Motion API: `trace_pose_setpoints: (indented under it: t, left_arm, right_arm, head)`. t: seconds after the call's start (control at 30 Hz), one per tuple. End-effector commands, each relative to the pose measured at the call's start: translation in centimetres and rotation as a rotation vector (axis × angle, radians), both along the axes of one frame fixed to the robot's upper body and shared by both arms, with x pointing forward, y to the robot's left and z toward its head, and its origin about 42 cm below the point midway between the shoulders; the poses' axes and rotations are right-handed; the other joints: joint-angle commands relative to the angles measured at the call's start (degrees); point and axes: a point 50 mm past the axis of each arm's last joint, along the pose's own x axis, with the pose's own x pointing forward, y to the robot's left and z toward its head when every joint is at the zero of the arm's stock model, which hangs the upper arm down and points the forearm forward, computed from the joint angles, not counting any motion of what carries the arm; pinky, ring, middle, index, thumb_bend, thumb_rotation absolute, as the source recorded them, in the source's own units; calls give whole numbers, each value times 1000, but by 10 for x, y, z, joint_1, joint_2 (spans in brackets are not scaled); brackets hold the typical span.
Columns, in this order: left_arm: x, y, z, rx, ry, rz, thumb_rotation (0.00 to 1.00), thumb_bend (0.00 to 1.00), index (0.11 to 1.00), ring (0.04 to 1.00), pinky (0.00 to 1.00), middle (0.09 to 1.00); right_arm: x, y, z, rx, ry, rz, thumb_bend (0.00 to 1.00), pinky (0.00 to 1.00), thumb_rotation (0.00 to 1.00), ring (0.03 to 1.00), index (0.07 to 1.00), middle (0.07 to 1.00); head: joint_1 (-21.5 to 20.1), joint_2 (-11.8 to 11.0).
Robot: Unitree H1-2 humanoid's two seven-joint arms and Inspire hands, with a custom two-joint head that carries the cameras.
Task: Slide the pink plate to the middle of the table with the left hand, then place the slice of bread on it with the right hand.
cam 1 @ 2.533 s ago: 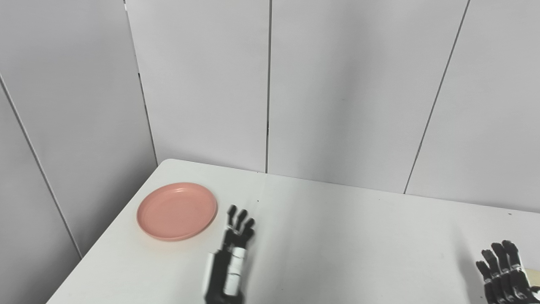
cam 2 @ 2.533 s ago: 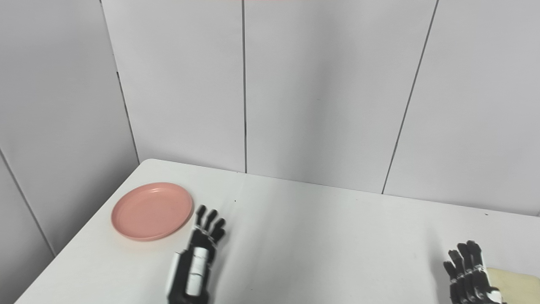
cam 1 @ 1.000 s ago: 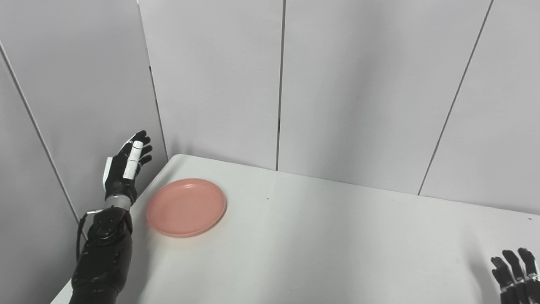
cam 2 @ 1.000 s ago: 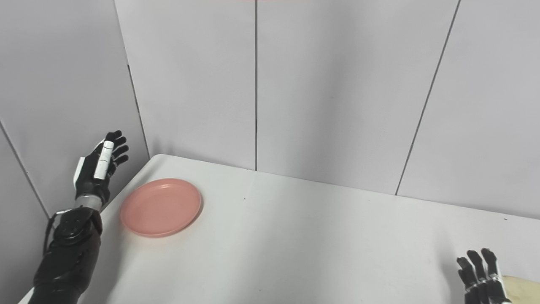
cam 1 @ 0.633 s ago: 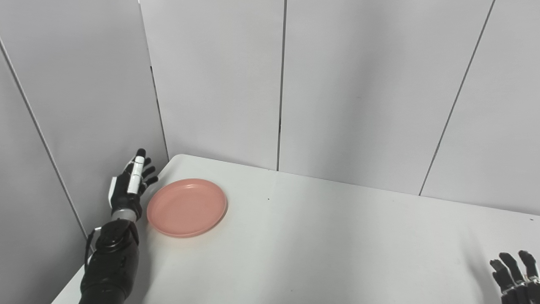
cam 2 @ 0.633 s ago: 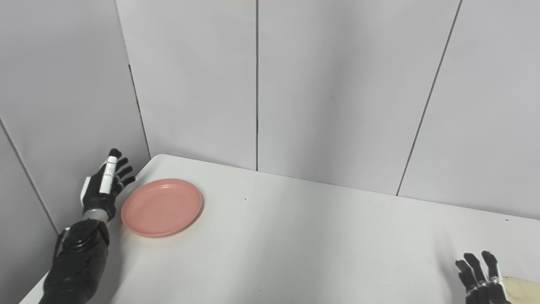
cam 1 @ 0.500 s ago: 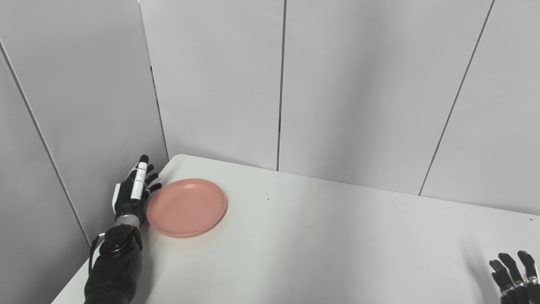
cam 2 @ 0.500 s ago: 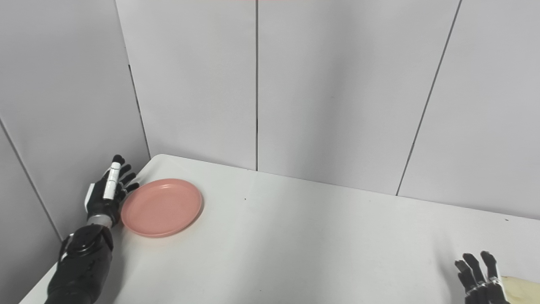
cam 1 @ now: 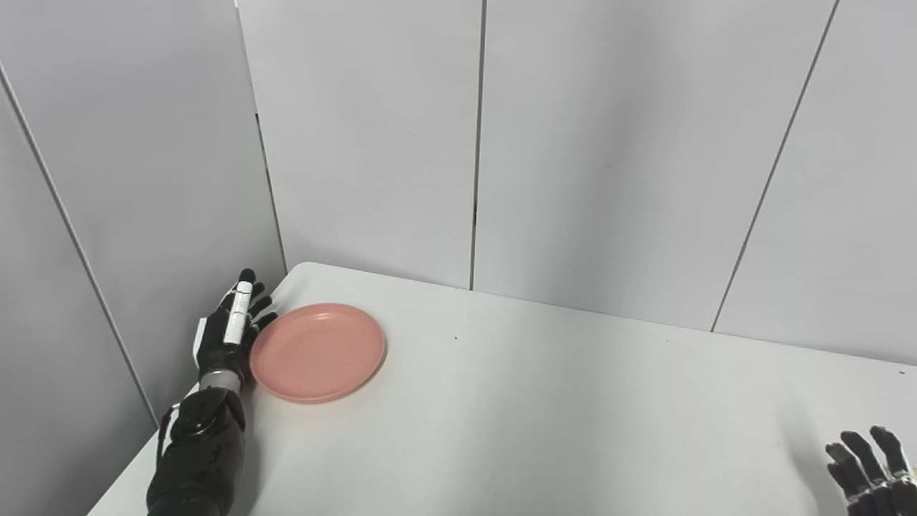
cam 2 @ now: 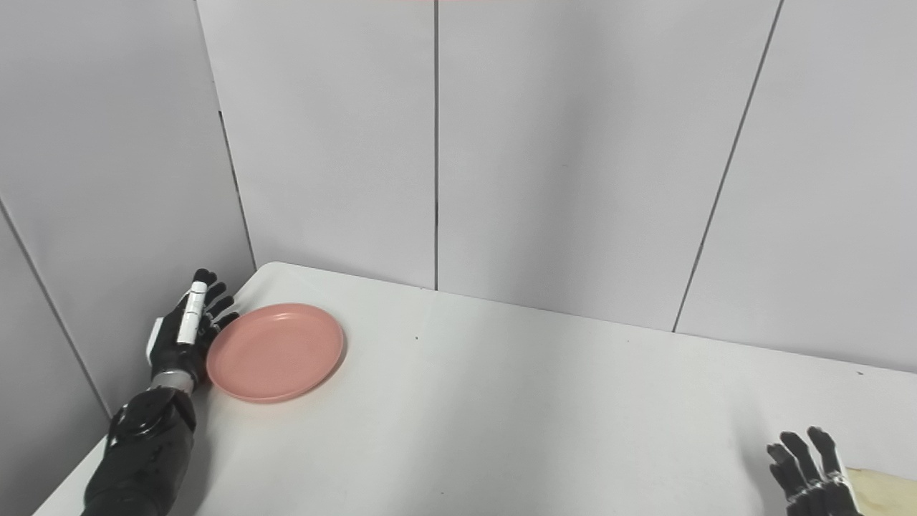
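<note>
L hand (cam 1: 228,331) is open, fingers spread, nothing held, palm edge-on at the far-left corner of the table (cam 1: 544,416). Over the last couple of sec it swung from the near-middle of the table, out past the table's left edge, then dropped and closed in. It now sits just beside the left rim of the pink plate (cam 1: 317,351). Fingertips look to touch or nearly touch the rim; can't tell which from either view. Forearm runs back toward the near-left edge.

The plate hasn't shifted vs. the table: same spot near the far-left corner, right side up, empty. The small jump in its picture position early on goes w/ the whole frame shifting, so that's camera, not plate.

Meaning: approach looks done, push not begun. Hand is on the outboard side of the plate, which is the correct side for shoving it rightward to mid-table. Next needs firm contact on the rim and a steady sweep right and a bit nearer. If the hand rides too high it could skip over the shallow lip or tip the plate.

R hand (cam 2: 808,469) waits at the near-right corner, fingers apart, empty, w/ only its upper part in view. The bread slice (cam 2: 885,491) lies just right of it, a pale corner showing at the picture's bottom right. Contact betw. them can't be judged. Bread step hasn't started.
</note>
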Motion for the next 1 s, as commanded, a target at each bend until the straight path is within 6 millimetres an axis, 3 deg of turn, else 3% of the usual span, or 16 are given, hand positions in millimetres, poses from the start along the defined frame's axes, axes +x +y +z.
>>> trace_pose_setpoints:
  t: [0.0,0.07,0.53,0.97]
  left_arm:
    - [5,-12,3,-29,-18,-40,738,781,844,867,795,884]
    - [3,-17,0,-24,-13,-62,733,823,845,861,799,864]
    - [1,-62,0,7,3,-207,750,823,827,842,739,855]
    - [8,-98,-2,26,57,-358,748,872,827,849,788,840]
  right_arm:
    - [-31,15,-45,71,165,-12,699,944,1000,896,952,905]
    - [-31,16,-45,80,167,-14,710,934,991,890,943,901]
    - [-32,21,-42,83,169,-12,721,913,951,876,928,889]
    - [-37,30,-37,69,165,-15,722,874,924,844,905,860]
  head:
    - [-1,1]
    - [-2,2]
    - [-17,9]
    - [-58,27]
